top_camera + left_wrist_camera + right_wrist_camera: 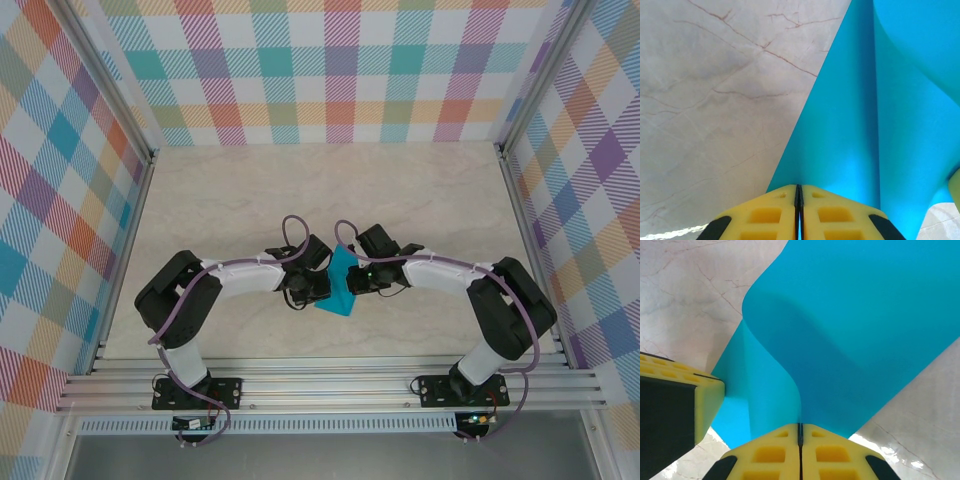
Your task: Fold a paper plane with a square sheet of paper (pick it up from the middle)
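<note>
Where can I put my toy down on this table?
The whole far half of the table, up to the checkered back wall, is bare. It's crowded in the near middle, where the left gripper rests on the blue paper and the right gripper pinches it.

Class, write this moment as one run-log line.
left pincer: part open on square sheet of paper | right pincer: shut on it | sheet: curved between them
</note>
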Robot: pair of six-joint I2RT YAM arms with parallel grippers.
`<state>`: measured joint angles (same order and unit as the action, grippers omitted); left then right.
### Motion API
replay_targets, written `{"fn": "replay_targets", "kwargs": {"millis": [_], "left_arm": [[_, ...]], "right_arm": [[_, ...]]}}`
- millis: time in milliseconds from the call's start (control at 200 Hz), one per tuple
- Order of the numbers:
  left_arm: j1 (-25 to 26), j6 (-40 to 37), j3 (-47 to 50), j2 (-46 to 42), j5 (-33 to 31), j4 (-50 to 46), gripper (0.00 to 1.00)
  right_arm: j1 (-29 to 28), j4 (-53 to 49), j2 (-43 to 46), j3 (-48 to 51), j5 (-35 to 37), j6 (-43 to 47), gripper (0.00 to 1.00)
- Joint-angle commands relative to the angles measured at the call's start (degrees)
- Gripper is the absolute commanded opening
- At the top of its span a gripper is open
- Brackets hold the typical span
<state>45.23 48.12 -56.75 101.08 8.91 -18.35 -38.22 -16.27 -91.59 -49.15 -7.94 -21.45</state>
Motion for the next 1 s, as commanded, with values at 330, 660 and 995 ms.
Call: {"fn": "replay_targets", "kwargs": {"millis": [330, 660, 995], "left_arm": [[-0.38, -1.27, -0.63, 0.34, -0.76, -3.76, 0.11], [-0.35, -1.28, -0.45, 0.35, -0.74, -3.80, 0.11], [-0.33, -1.27, -0.38, 0.47, -0.56, -3.71, 0.11]], "right_arm": [[0.34, -0.61, -3.85, -3.03, 1.46, 4.19, 0.07], [0.33, -1.94, -4.70, -3.98, 2.32, 4.66, 0.08], [0.29, -3.16, -3.17, -3.41, 1.60, 4.98, 0.08]]}}
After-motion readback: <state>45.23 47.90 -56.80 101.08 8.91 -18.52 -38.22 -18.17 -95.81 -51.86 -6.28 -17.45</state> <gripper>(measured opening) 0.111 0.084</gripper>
